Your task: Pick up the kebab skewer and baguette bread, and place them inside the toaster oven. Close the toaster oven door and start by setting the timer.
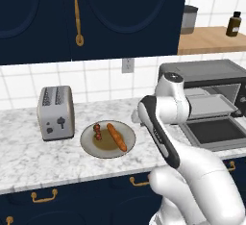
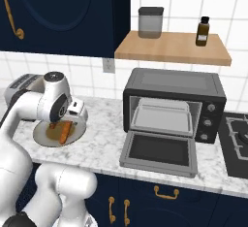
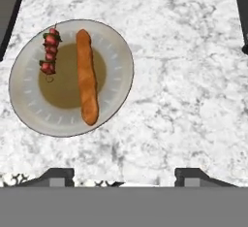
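Observation:
The kebab skewer (image 3: 50, 54) and the baguette bread (image 3: 87, 76) lie side by side on a grey plate (image 3: 29, 109) on the marble counter, the skewer (image 1: 97, 131) to the left of the loaf (image 1: 116, 136). My gripper (image 3: 123, 177) hovers above the counter just beside the plate, open, nothing between its fingertips (image 3: 58, 175). In the right base view the hand (image 2: 72, 110) hangs over the plate (image 2: 41, 136) and covers part of the baguette (image 2: 63, 131). The toaster oven (image 2: 174, 83) stands to the right, its door (image 2: 159, 152) folded down flat, a tray (image 2: 162, 117) inside.
A silver two-slot toaster (image 1: 56, 112) stands left of the plate. A wooden shelf (image 2: 174, 46) above the oven carries a canister (image 2: 150, 22) and a brown bottle (image 2: 203, 31). A stove top (image 2: 237, 138) lies right of the oven. Dark blue cabinets hang overhead.

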{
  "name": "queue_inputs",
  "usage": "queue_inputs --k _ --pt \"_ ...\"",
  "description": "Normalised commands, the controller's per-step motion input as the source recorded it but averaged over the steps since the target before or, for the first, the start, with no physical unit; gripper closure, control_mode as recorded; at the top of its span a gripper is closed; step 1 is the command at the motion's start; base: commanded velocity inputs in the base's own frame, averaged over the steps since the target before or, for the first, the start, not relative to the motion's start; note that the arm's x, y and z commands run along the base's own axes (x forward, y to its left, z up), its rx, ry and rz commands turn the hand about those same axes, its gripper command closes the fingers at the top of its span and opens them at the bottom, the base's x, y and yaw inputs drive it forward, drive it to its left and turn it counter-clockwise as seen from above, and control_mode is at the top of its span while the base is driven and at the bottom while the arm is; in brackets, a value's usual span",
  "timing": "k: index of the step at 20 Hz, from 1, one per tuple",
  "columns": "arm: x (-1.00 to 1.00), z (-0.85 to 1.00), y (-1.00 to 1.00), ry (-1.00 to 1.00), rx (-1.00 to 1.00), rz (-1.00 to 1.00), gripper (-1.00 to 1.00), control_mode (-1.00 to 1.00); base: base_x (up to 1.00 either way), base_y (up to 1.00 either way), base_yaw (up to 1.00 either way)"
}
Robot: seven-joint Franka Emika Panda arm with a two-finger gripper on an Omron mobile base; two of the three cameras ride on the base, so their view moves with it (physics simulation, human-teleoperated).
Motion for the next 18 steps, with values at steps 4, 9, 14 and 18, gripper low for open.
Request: queue_inputs --k 4,9,14,18 --pt "0.87 -0.69 0.86 0.08 0.00 0.08 -1.00 -1.00 0.00 0.00 0.00" --pt "0.59 -0.68 0.47 0.12 0.00 0.15 -1.00 -1.00 0.00 0.00 0.00" --pt "0.44 -0.40 0.09 0.07 0.00 0.12 -1.00 -1.00 0.00 0.00 0.00" --pt "0.56 -0.41 0.15 0.05 0.00 0.08 -1.00 -1.00 0.00 0.00 0.00"
